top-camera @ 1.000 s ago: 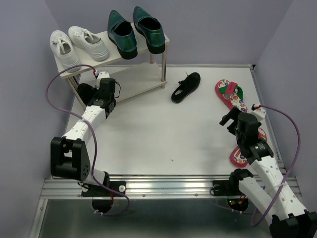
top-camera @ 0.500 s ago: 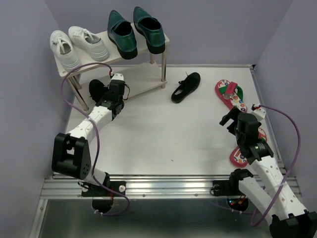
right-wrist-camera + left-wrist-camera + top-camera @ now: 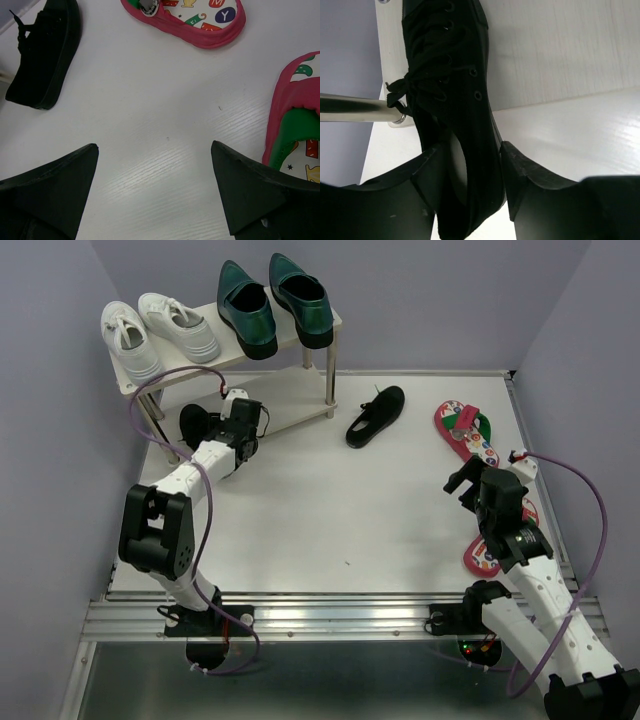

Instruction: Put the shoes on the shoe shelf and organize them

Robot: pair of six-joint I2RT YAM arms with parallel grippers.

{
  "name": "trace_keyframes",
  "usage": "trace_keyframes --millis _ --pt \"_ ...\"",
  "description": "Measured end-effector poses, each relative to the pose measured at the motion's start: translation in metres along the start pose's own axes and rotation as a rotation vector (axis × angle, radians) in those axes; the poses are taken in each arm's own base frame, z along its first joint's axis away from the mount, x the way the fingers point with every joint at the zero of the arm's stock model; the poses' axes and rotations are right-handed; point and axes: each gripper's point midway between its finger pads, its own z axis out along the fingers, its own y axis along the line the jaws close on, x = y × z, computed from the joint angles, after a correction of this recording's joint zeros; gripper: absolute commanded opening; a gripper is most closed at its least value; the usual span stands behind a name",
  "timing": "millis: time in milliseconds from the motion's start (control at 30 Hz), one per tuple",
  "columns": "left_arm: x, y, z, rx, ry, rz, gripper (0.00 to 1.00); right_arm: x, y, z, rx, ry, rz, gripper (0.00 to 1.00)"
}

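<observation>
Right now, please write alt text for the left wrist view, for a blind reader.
The left gripper reaches for a black shoe near its opening, the toe pointing away over the pale shelf board. A metal leg shows at the left, beside the laces.

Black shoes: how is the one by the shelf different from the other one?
The left gripper is reaching for the one black shoe, at the shoe shelf. The loose black shoe lies free on the table, right of the shelf. Both are black with laces.
</observation>
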Motion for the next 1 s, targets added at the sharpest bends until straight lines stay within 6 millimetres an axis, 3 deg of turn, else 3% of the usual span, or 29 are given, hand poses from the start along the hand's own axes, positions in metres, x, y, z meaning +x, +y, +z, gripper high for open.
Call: trace_keyframes --millis 200,400,767,900,1000 --pt "-0.009 -0.001 -0.002 0.002 0.004 -0.087 0.61 -0.001 0.0 -0.002 -0.004 -0.006 0.003 1.0" --pt "0.001 -0.005 -0.006 0.023 0.047 -0.127 0.61 -0.001 0.0 -0.002 -0.004 -0.006 0.003 1.0" --pt "-0.009 0.018 -0.04 0.045 -0.008 -0.239 0.66 -0.001 0.0 -0.002 -0.004 -0.005 0.003 1.0" --pt "-0.007 0.024 -0.048 0.041 -0.012 -0.28 0.83 -0.001 0.0 -0.002 -0.004 -0.006 0.003 1.0" --pt "0.004 0.026 -0.051 0.034 0.004 -0.314 0.84 -0.001 0.0 -0.002 -0.004 -0.005 0.003 1.0"
